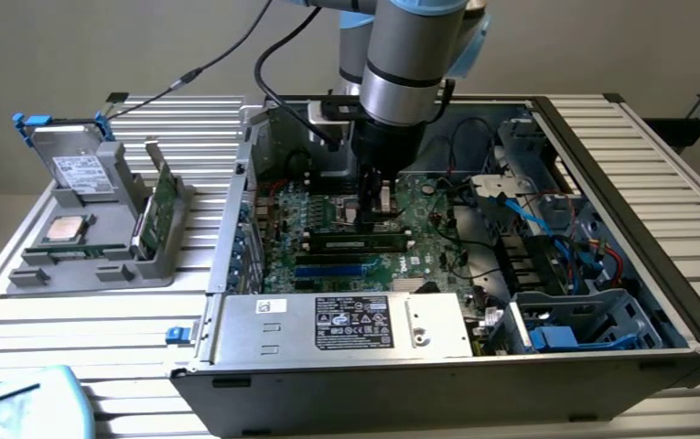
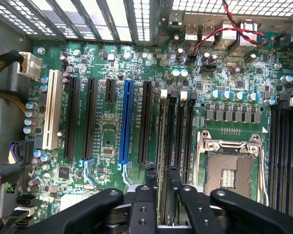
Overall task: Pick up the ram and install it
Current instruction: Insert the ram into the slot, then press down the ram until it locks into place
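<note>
Ram, long thin dark green stick with black chips (image 1: 356,242), upright on green motherboard (image 2: 107,131), apparently socketed. Fingers (image 2: 151,179) slightly parted just above, gripping nothing. Install step near done; calls for confirming full seating.

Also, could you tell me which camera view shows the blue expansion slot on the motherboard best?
The wrist view: it looks straight down on the blue slot and shows its full length among the black slots. The exterior view shows it as a thin blue strip, seen at a slant.
</note>
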You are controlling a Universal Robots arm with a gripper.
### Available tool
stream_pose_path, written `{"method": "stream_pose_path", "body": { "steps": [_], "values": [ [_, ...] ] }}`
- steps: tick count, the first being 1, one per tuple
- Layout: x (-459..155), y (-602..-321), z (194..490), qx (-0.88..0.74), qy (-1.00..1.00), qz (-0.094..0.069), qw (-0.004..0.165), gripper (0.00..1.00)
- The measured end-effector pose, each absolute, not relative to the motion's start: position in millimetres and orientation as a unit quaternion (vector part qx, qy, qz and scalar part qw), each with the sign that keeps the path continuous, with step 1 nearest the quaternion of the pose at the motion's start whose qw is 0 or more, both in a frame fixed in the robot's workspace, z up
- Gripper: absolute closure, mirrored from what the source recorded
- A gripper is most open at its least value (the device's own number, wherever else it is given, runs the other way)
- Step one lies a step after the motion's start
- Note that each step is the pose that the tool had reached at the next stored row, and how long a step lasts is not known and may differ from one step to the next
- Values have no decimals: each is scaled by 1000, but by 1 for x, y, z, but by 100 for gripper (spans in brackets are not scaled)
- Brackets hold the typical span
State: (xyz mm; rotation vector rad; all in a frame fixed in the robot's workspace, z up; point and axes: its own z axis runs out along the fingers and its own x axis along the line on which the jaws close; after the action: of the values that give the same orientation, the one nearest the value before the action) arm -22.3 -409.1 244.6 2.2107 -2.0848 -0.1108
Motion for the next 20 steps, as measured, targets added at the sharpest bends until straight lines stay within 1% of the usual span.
{"method": "stream_pose_path", "body": {
  "steps": [1,2,20],
  "values": [
    [-22,-409,245,726,-685,-36,50,81],
    [-22,-409,245,726,-685,-36,50,89],
    [-22,-409,245,726,-685,-36,50,89]
  ]
}}
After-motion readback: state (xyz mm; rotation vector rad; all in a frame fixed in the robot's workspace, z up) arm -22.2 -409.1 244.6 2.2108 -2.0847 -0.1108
